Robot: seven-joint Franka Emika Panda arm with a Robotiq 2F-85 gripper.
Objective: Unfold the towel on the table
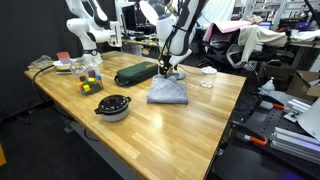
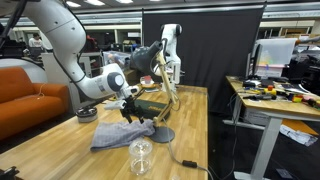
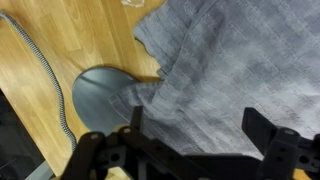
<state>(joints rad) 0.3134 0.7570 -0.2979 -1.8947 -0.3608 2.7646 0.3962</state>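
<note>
Pincer [image 3: 195, 135] spread wide over grey towel [image 3: 220, 60].

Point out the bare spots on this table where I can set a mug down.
Widest bare wood: the near end of the table, in front of the towel and the dark pot. A narrower strip: between towel and table edge, in front of the glass. Crowded: the far end around the green pouch and blocks.

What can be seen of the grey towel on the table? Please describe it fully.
The towel is grey-blue cloth with a fine weave, folded and rumpled, lying on the wooden table. In the wrist view one edge lies over a round grey disc. The open claw hangs above it, not gripping it.
</note>
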